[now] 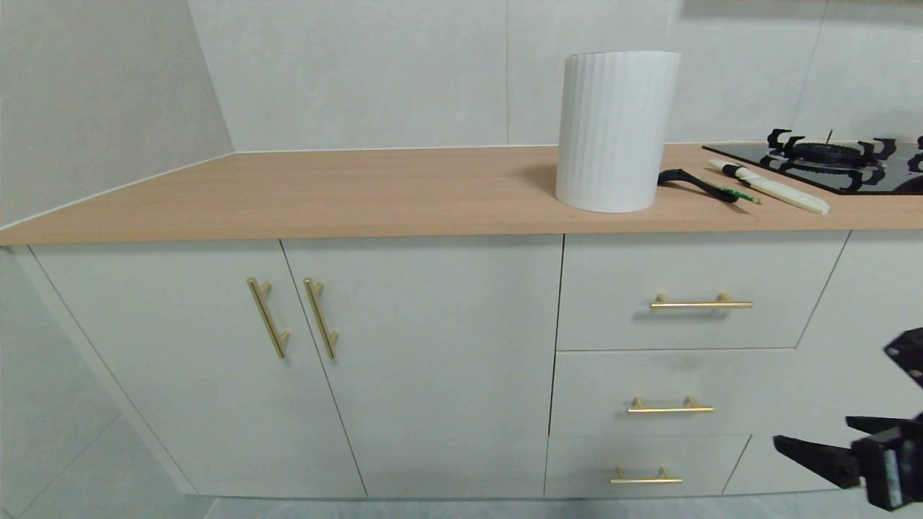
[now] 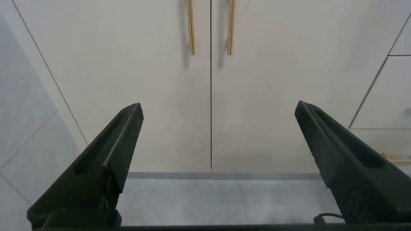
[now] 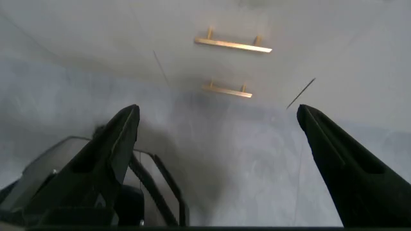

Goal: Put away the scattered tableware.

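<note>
On the wooden countertop [image 1: 360, 191] stands a tall white ribbed holder [image 1: 613, 130]. Just to its right lie a black-handled utensil [image 1: 696, 184], a thin green-tipped stick [image 1: 743, 194] and a cream-coloured utensil [image 1: 771, 189]. My right gripper [image 3: 215, 115] is open and empty, low in front of the drawers, far below the counter; both of its fingers [image 1: 815, 453] show at the head view's lower right. My left gripper [image 2: 218, 112] is open and empty, facing the double cabinet doors [image 2: 212, 96] near the floor.
A black gas hob [image 1: 829, 160] sits at the counter's right end. Below are two doors with brass handles [image 1: 268, 317] and three drawers with brass handles [image 1: 701, 303]. Tiled walls close the left side and back. Grey floor lies below.
</note>
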Tool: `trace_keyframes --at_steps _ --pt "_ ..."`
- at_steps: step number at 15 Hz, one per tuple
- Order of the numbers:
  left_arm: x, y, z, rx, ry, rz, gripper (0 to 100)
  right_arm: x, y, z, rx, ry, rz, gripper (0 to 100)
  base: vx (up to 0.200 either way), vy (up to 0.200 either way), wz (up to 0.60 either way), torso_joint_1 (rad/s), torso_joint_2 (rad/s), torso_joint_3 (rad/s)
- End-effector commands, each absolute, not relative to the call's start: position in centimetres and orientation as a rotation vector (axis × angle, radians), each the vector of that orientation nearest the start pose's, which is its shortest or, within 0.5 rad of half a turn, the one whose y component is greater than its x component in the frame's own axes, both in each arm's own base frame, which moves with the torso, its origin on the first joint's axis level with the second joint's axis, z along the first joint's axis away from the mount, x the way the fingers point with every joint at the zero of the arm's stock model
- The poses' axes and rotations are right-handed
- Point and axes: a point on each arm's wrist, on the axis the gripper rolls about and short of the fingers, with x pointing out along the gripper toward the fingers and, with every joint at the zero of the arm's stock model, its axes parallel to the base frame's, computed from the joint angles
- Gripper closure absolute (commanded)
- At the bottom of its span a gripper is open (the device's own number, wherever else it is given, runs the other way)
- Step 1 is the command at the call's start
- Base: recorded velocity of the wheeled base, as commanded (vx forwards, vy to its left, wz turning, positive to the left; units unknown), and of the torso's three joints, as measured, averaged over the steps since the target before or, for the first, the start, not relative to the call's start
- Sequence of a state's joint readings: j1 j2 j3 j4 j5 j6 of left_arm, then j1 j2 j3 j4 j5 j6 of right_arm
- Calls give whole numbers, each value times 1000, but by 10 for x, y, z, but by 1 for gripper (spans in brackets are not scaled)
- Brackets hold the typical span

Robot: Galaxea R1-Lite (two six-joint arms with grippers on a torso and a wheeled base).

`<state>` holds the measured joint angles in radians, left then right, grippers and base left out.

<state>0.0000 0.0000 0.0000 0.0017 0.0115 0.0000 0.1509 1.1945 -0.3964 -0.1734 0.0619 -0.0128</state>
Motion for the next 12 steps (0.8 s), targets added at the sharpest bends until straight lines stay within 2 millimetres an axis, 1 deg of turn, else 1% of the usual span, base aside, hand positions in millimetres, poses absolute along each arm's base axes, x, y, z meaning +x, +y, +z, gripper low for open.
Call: trace_keyframes --at_steps 1,2,3,4,5,7,9,12 --pt "-23 0 75 -2 2 12 0 219 36 96 -55 787 209 0 0 0 0 0 0 0" --pt "-23 0 75 -2 2 12 0 229 37 88 -56 792 207 0 0 0 0 0 0 0" --pt "-23 0 75 0 2 12 0 249 41 74 -73 804 214 0 0 0 0 0 0 0" --pt "-23 0 75 0 2 12 0 255 42 69 -80 812 215 0 0 0 0 0 0 0" --pt "-23 0 75 -2 2 12 0 272 43 53 -91 833 200 0 0 0 0 0 0 0" --pt "-23 0 75 -2 2 12 0 286 44 27 -108 854 149 0 0 0 0 0 0 0" --pt "-23 0 75 0 2 12 0 302 39 3 -87 810 108 0 0 0 0 0 0 0" --pt "-23 0 75 -2 2 14 0 318 31 -20 -59 705 49 0 0 0 0 0 0 0"
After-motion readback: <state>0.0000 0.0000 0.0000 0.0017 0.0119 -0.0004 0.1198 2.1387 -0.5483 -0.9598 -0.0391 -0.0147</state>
